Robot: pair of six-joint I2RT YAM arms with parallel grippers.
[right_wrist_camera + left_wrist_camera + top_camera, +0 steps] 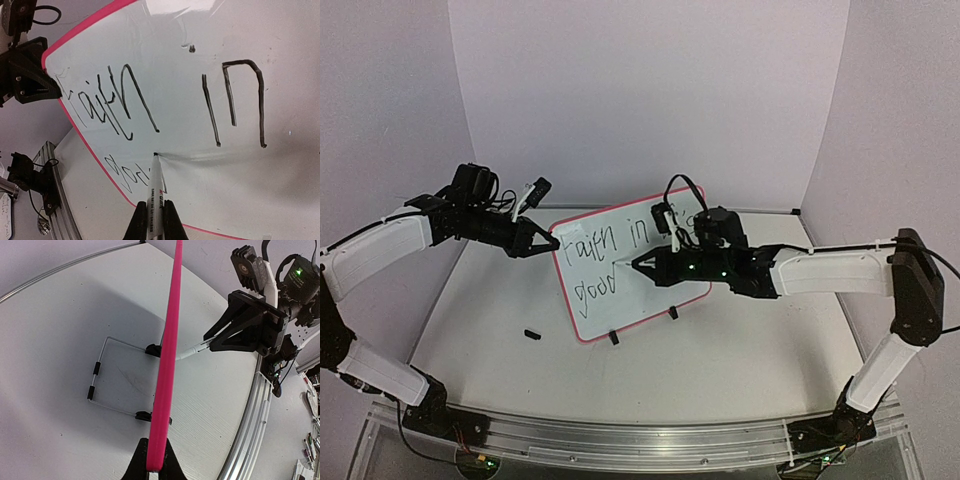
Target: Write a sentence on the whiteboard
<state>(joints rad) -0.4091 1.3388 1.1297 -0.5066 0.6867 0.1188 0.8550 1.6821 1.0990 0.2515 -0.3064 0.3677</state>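
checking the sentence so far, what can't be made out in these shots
- Top view: whiteboard text past "in" sits behind the right arm.
- Left wrist: board is edge-on, writing face unseen.
- Right wrist: lower word's end is behind the marker.
- Top view: small black piece on the table, too small to identify.

Whiteboard (167, 355) seen edge-on, upright pink frame. Left gripper (154, 467) clamps its near edge. Left of board: wire stand (100, 365) on white surface (60, 330). Right of board: right gripper (212, 340) holds marker (192, 351), tip reaching the board.
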